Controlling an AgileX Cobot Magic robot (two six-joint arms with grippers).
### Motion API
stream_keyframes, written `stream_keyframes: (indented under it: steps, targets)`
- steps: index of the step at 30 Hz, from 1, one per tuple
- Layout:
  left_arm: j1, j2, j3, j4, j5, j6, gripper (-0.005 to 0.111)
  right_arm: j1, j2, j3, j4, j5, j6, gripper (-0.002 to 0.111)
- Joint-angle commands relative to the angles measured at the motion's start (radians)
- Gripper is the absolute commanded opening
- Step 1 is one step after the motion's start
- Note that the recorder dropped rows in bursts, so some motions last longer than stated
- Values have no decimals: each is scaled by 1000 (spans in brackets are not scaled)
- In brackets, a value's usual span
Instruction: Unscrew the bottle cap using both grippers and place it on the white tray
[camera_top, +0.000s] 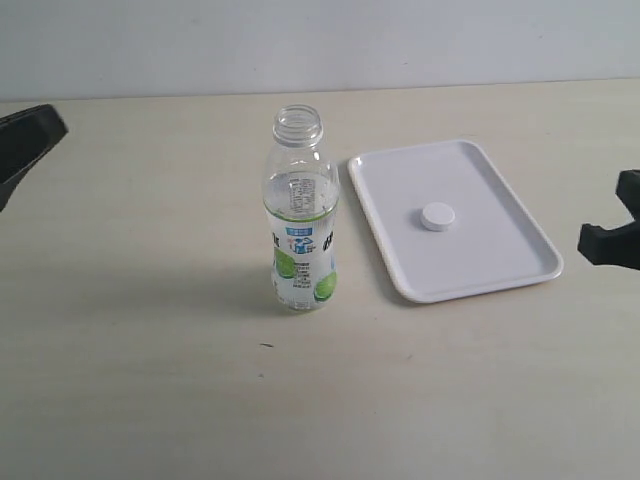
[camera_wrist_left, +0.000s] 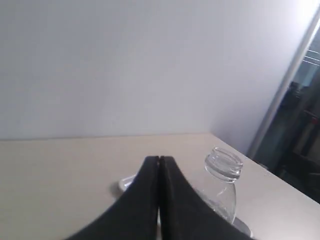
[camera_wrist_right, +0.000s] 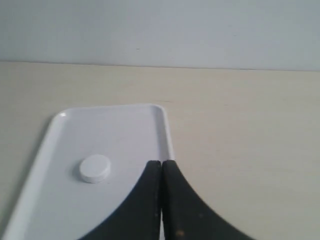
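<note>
Your left gripper and right gripper are pressing their black jaws together, empty. The small round white plastic cap is lying flat on the rectangular white tray just ahead of the right jaws; the clear uncapped bottle is standing nearer the left.

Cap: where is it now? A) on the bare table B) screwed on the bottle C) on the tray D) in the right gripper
C: the cap lies flat on the tray, and the bottle stands beside it with an open neck.
</note>
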Motion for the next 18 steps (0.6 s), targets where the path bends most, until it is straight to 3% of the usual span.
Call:
stream_keyframes:
  steps: [1,3,6,8,15,18]
  targets:
    - [2,-220,181,-196,63,114,0,-4,-8,61,131,-144,-107,0]
    - [2,-311,219,-259,71,175,0,-4,-8,70,112,-157,-81,0]
    - [2,-440,219,-210,287,161,0,-2,-8,74,100,-142,-63,0]
    - [2,-518,219,-227,363,144,0,-2,-8,74,87,-132,-54,0]
    - [2,-711,219,-342,408,131,0,-2,-8,74,87,-132,-49,0]
    - [2,-750,219,-356,506,131,0,-2,-8,74,87,-132,-49,0]
